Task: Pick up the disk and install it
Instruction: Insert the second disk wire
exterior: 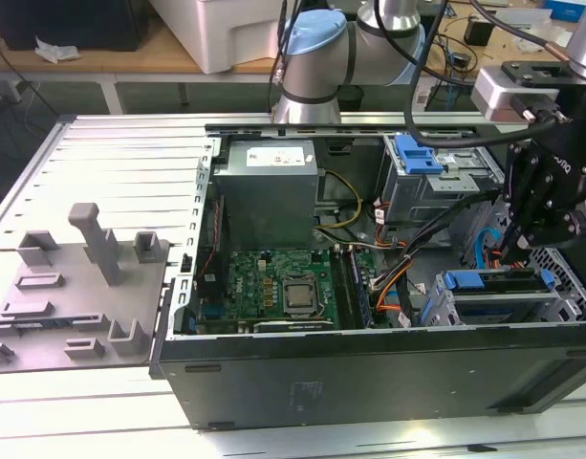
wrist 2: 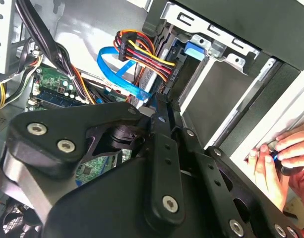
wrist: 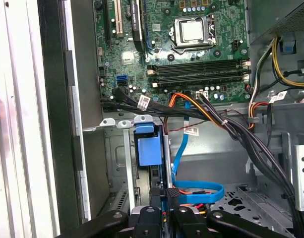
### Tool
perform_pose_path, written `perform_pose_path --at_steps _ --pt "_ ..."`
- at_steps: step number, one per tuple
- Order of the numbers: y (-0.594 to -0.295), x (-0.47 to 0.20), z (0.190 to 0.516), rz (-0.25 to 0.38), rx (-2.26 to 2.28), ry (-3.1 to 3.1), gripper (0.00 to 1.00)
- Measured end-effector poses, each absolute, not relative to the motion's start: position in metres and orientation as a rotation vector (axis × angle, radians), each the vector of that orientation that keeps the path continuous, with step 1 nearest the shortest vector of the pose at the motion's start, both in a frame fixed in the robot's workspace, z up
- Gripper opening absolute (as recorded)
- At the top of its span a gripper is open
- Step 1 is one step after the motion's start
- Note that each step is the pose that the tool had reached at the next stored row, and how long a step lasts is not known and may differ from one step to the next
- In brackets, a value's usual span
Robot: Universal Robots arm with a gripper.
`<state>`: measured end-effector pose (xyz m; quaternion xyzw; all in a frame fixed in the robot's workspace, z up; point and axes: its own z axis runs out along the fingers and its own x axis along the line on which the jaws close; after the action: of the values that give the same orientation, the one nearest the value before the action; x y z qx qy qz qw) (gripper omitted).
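A black gripper [exterior: 522, 251] hangs inside an open desktop computer case [exterior: 369, 373] lying on its side, poised over the drive cage [exterior: 508, 301] at the exterior view's right. Its fingers [wrist: 164, 198] are pressed close together on the dark, upright edge of the disk [wrist: 159, 181], which stands sunk in the cage slot just beside the blue latch piece [wrist: 147, 148]; the disk's label and most of its body are hidden by the cage walls and by the gripper. In the second wrist view the gripper's black linkage [wrist 2: 142, 188] blocks much of the scene, and a person's hand [wrist 2: 278, 158] shows at the case's edge, cut off by the frame. Blue ribbon cable [wrist: 196, 191] and orange-and-black wire bundles [wrist: 211, 116] cross between cage and green motherboard [exterior: 283, 282]. The case rests on a ribbed aluminium table [exterior: 120, 172], with a grey moulded fixture plate [exterior: 73, 287] at the exterior view's left. Behind stand the arm's base joint [exterior: 312, 57] and a cluttered workbench [exterior: 111, 57].
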<state>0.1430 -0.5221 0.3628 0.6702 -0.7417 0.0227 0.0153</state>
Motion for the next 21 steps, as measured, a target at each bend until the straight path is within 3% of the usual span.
perform_pose_path --at_steps 21 --pt "-0.5240 0.1440 0.3602 0.070 2.086 -2.307 0.16"
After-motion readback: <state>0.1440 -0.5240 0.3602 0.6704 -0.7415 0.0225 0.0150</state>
